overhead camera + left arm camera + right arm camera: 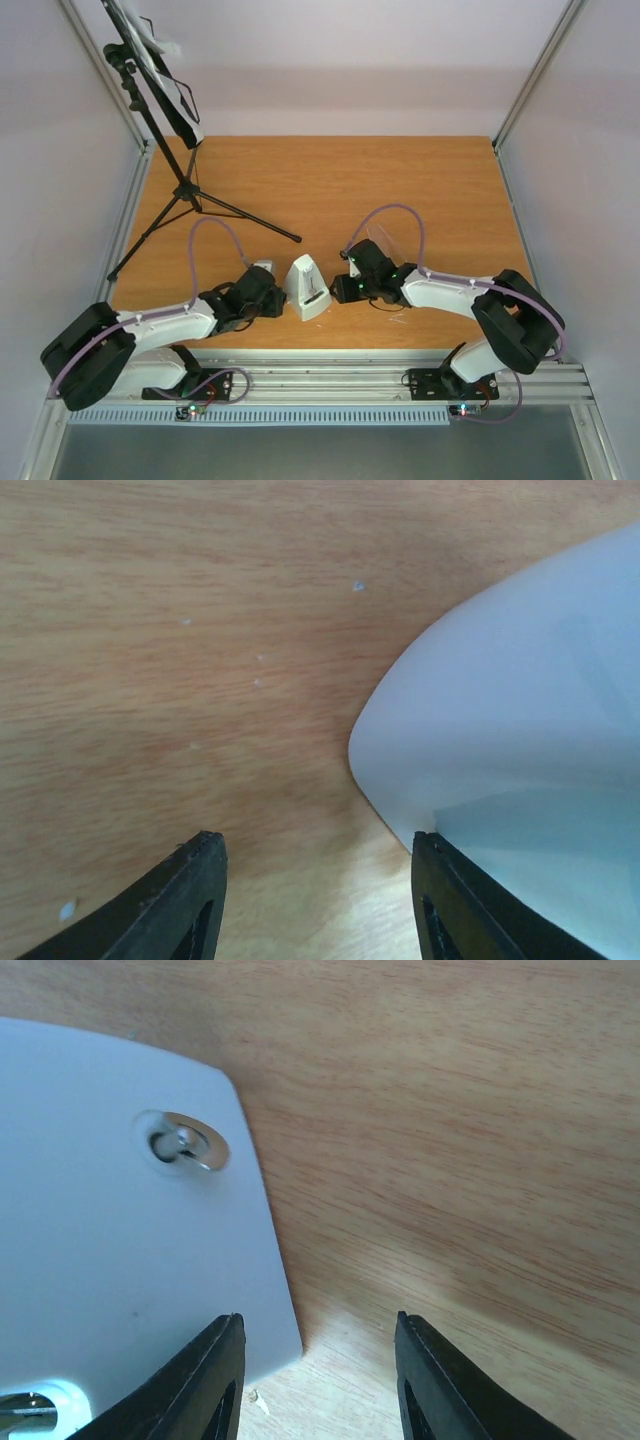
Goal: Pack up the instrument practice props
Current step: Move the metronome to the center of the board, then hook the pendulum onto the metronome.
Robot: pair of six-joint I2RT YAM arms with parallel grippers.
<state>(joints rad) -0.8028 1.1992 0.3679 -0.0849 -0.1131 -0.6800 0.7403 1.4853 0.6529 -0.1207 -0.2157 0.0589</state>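
Now left hand (315,848), right hand (318,1322) half-open; flanking metronome (308,290)

Upright pale metronome (307,289), music stand (158,75) rear-left

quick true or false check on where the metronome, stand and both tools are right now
1. The metronome stands on the table between the left tool and the right tool. True.
2. The music stand lies folded flat on the table. False: it stands upright on its tripod at the far left corner.
3. The left tool is clamped on the metronome. False: its fingers stand apart with bare wood between them, the metronome beside one.
4. White pages sit on the stand's desk. True.
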